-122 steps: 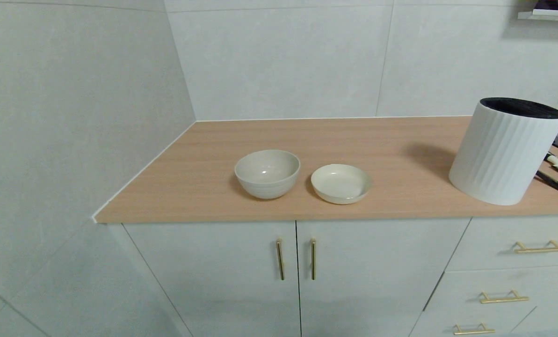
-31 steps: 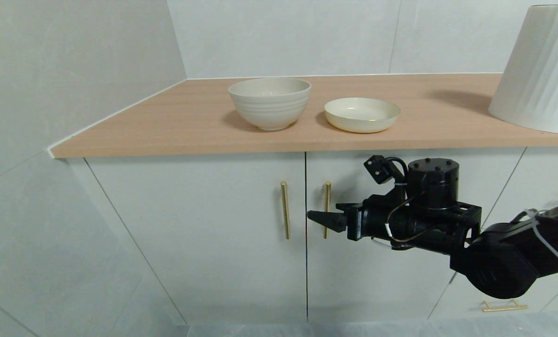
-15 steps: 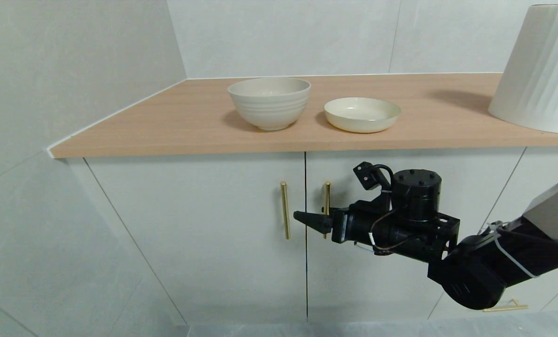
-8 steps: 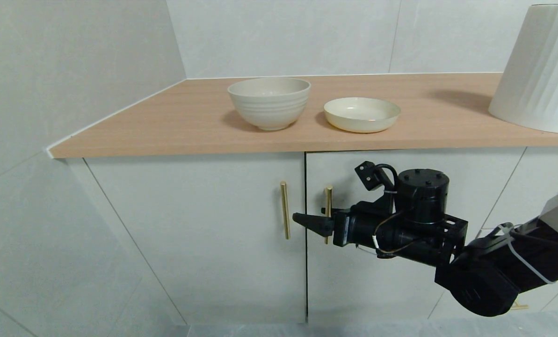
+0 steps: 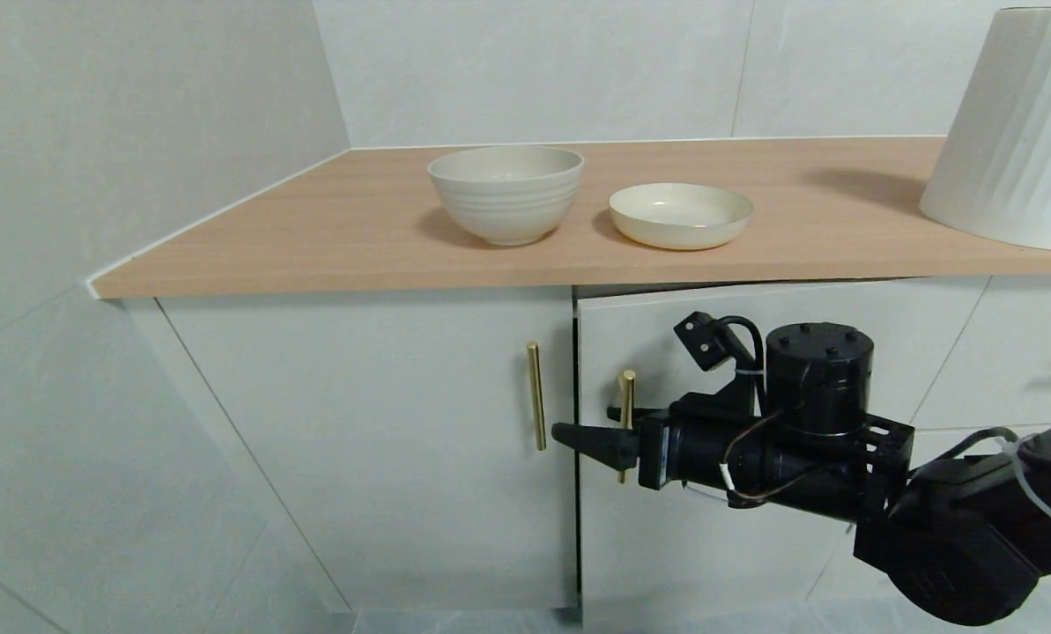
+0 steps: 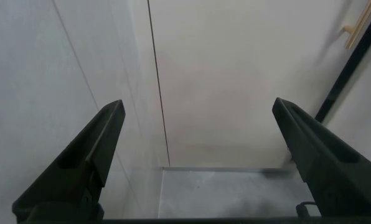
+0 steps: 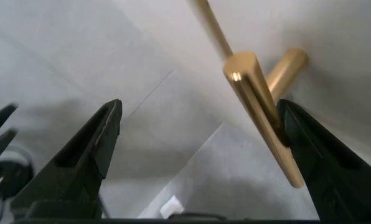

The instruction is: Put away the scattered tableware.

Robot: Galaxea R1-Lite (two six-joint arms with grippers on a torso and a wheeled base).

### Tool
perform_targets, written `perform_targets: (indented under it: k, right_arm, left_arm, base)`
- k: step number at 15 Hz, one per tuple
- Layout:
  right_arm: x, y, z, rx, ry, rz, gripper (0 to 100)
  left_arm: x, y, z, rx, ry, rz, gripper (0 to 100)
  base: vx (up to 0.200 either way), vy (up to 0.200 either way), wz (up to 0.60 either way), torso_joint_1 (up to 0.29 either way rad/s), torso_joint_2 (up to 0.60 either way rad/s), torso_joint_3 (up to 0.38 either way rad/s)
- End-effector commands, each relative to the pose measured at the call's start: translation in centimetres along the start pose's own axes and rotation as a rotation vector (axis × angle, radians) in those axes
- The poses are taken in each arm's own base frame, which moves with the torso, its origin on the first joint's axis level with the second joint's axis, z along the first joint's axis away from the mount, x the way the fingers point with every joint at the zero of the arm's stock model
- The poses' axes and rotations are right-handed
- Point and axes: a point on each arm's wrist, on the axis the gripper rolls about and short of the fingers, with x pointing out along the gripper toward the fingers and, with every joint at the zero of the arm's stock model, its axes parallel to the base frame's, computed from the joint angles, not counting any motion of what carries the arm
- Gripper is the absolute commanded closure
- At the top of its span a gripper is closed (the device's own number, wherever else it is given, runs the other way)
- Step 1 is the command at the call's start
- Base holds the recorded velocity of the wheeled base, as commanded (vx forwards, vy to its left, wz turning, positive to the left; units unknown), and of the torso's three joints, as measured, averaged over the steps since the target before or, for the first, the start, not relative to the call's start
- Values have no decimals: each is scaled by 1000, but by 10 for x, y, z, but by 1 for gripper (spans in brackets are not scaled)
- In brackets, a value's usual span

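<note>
While the wooden counter carries both dishes, the right gripper hangs below its front edge, well apart from them. The right cabinet door, flat and pale, stands slightly ajar beside the closed left door. A tall white ribbed container sits at the counter's right end. The deep bowl, grooved around its side, stands left of the shallow cream plate, near but apart; both are round and glossy. The right gripper's jaws gape wide around the ajar door's brass handle, a slim round bar lying against one finger. The left gripper, jaws also spread wide, faces pale flat panels.
</note>
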Motion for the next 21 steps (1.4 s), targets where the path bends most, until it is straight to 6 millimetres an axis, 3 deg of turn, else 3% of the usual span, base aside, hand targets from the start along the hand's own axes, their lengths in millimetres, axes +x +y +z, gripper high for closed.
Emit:
perform_targets:
  k: [1, 7, 12, 16, 17, 19, 21]
  right_arm:
    - [-12, 11, -1, -4, 7, 25, 0]
    - [-47, 26, -10, -3, 40, 79, 0]
    - [-56, 31, -13, -4, 51, 99, 0]
    - [-58, 37, -13, -9, 52, 115, 0]
    - [-57, 37, -14, -9, 55, 117, 0]
    - [-57, 37, -14, -8, 58, 117, 0]
    - [-56, 39, -18, -6, 75, 125, 0]
  left_arm:
    - [0, 0, 0, 0, 1, 1, 0]
    - [0, 0, 0, 11, -1, -1, 0]
    - [0, 0, 2, 37, -10, -7, 0]
    - [-10, -3, 42, 38, -78, -122, 0]
    - [-6, -4, 63, 38, -48, -184, 0]
    - [19, -7, 113, 32, 22, -291, 0]
    - [58, -11, 142, 18, 134, -383, 0]
  base:
    - [0, 0, 0, 0, 0, 0]
    - [0, 0, 0, 0, 0, 0]
    - [0, 0, 0, 0, 0, 0]
    - [0, 0, 0, 0, 0, 0]
    - [0, 0, 0, 0, 0, 0]
    - [0, 0, 0, 0, 0, 0]
    - [0, 0, 0, 0, 0, 0]
